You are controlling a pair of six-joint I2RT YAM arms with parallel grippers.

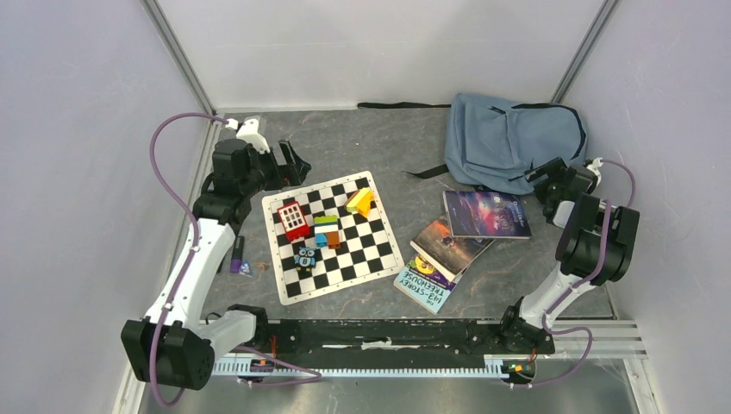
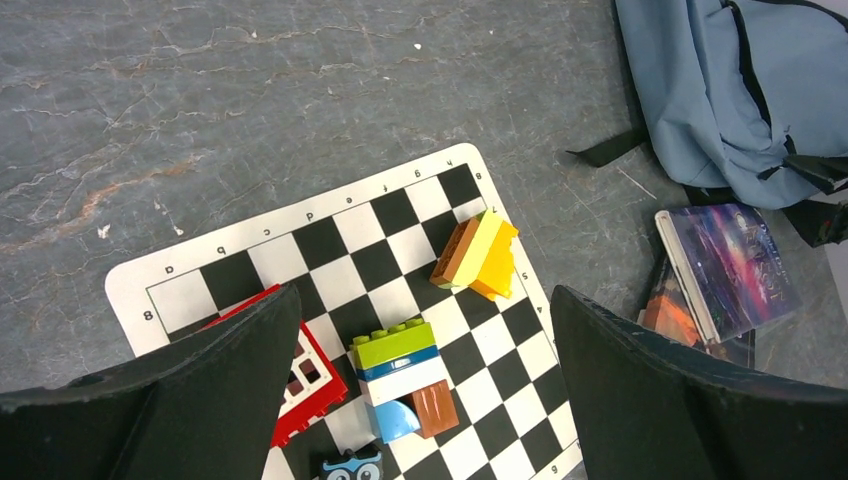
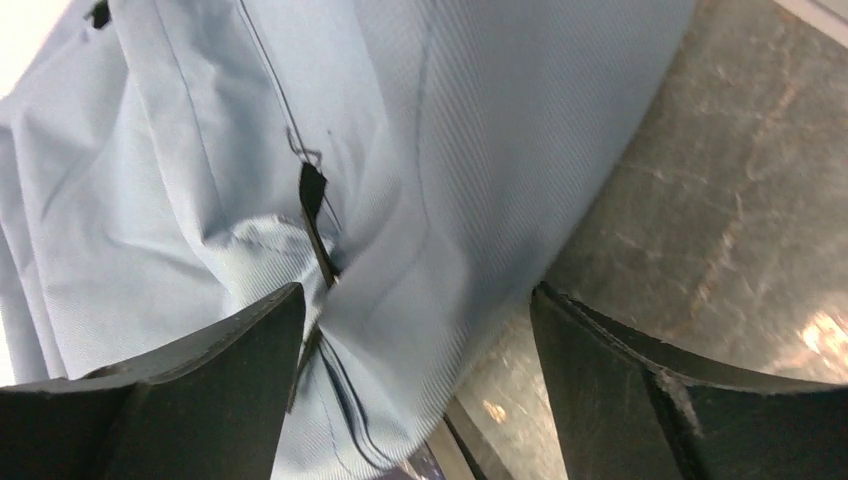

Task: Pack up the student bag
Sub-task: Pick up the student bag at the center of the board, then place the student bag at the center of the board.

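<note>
Under the spread right end effector point(image 3: 415, 305) lies the student bag point(image 3: 180, 150).

robot lab cell: plain white panel walls point(image 1: 379, 43) around grey table point(image 1: 362, 142)

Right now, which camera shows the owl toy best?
The top external view: the whole owl toy sits on the chessboard. The left wrist view catches only its head at the bottom edge; the right wrist view shows the student bag, no owl.

Your top view looked down from behind; left wrist overlooked chessboard point(image 2: 330, 225), right wrist sat close on student bag point(image 3: 150, 150); top shared both.
</note>
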